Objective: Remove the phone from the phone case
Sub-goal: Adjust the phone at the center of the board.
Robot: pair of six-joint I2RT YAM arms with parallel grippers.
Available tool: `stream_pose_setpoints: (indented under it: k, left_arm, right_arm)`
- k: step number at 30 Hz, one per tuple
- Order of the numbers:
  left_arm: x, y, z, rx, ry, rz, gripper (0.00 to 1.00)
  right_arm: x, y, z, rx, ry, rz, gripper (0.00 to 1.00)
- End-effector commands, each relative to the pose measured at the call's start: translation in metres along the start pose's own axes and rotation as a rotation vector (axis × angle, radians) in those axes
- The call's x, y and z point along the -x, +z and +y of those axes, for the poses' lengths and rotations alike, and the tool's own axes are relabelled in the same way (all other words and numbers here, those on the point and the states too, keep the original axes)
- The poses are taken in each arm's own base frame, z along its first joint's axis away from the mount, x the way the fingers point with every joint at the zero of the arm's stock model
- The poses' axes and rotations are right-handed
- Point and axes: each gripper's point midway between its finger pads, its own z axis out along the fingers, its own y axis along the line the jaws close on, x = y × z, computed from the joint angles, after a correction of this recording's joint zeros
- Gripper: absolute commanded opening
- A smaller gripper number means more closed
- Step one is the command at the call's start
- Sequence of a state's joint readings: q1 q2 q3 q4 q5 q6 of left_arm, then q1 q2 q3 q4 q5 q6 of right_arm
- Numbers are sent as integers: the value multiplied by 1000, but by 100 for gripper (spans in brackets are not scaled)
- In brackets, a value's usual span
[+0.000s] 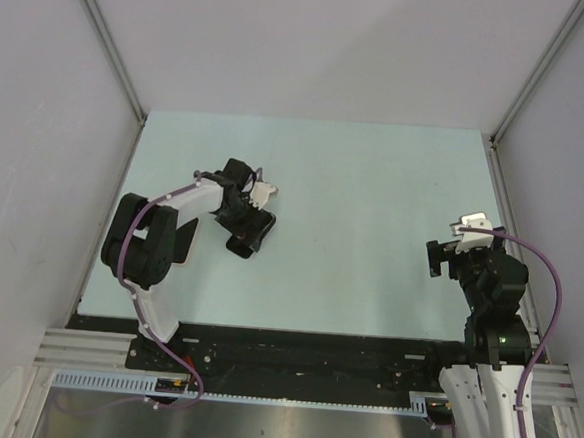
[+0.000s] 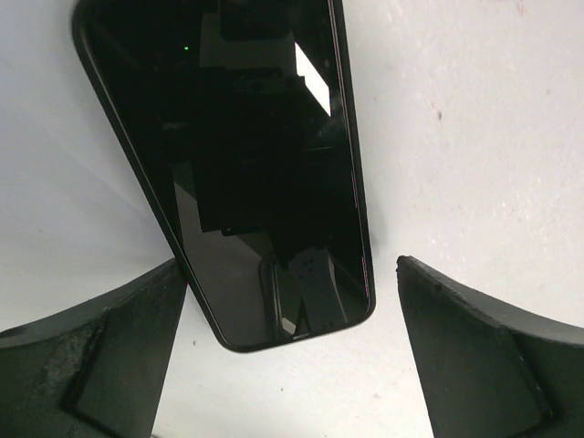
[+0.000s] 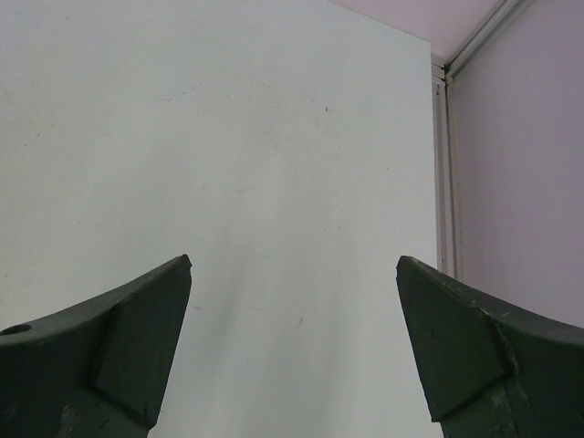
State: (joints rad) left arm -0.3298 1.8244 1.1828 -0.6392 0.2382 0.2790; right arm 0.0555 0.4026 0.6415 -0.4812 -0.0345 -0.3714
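Observation:
A black phone (image 2: 255,155) lies screen up on the pale table, shown in the top view (image 1: 255,232) left of centre. My left gripper (image 2: 290,265) is open and is at the phone's near end, one finger on each side, the left one touching its long edge; in the top view it (image 1: 244,216) partly covers the phone. A thin tan edge (image 1: 188,244), perhaps the phone case, shows beside the left arm, mostly hidden by it. My right gripper (image 3: 294,260) is open and empty over bare table at the right (image 1: 438,257).
Grey walls enclose the table on three sides, with metal rails at the corners (image 1: 505,144). The table's right edge and rail (image 3: 443,164) lie close to my right gripper. The arm bases stand at the near edge (image 1: 293,349).

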Motion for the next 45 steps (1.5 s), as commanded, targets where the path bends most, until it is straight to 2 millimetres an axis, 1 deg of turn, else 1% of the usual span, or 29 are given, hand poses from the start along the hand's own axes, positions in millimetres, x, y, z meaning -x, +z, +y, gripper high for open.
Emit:
stream_pose_setpoints:
  k: [1, 2, 6, 12, 16, 18, 19, 22, 25, 28, 29, 30, 31, 32, 33, 36, 37, 39, 40, 41, 42, 44, 45]
  left_arm:
    - [-14, -14, -11, -20, 35, 14, 100]
    - [-20, -15, -13, -25, 36, 24, 100]
    - [-27, -15, -23, -76, 51, 27, 100]
    - [-19, -13, -46, -175, 79, 12, 100]
    - [-14, -12, -68, -220, 134, 22, 100]
    - [-10, -12, -76, -231, 150, 20, 100]
    - [-9, -9, -83, -240, 167, 27, 100]
    - [0, -7, -97, -265, 187, 25, 100]
    - [11, -1, -106, -270, 207, 28, 100]
    - [29, 4, -107, -263, 216, 13, 100]
    - [42, 2, -109, -266, 221, -13, 100]
    - [45, 8, -108, -267, 217, -4, 100]
    - [49, 9, -111, -270, 222, -8, 100]
    - [59, 6, -113, -273, 231, -27, 100]
    - [62, 8, -114, -275, 235, -25, 100]
    - [71, -4, -126, -323, 260, -55, 100]
    - [76, -17, -130, -328, 277, -87, 100]
    - [73, -27, -133, -340, 315, -109, 100]
    - [75, -44, -136, -340, 339, -150, 100]
    - [67, -46, -136, -341, 354, -147, 100]
    - [65, -52, -136, -335, 360, -158, 100]
    - [60, -62, -126, -304, 349, -179, 100]
    - [60, -64, -120, -286, 338, -185, 100]
  right_arm:
    - [7, -1, -3, -12, -9, -28, 100]
    - [7, -1, -2, -10, -10, -29, 100]
    - [8, -2, -2, -8, -10, -34, 100]
    - [6, 0, -1, 0, -11, -26, 100]
    - [6, 0, 0, 2, -11, -25, 100]
    - [6, 1, 0, 3, -10, -25, 100]
    - [7, 1, 0, 3, -10, -27, 100]
    - [6, 1, 0, 3, -9, -25, 100]
    - [6, 1, 0, 3, -10, -24, 100]
    - [6, 1, 1, 5, -10, -23, 100]
    - [5, 1, 1, 6, -12, -20, 100]
    - [5, 1, 1, 8, -12, -19, 100]
    - [4, 2, 1, 9, -12, -16, 100]
    - [4, 3, 2, 12, -13, -12, 100]
    - [3, 3, 2, 15, -13, -10, 100]
    - [4, 5, 5, 33, -24, -8, 100]
    - [3, 6, 7, 46, -29, -6, 100]
    - [2, 9, 15, 93, -49, -4, 100]
    - [3, 10, 19, 115, -60, -5, 99]
    - [5, 11, 24, 144, -74, -9, 100]
    - [3, 15, 28, 168, -92, 5, 100]
    - [6, 19, 37, 226, -119, 1, 100]
    - [6, 21, 41, 252, -140, 0, 100]
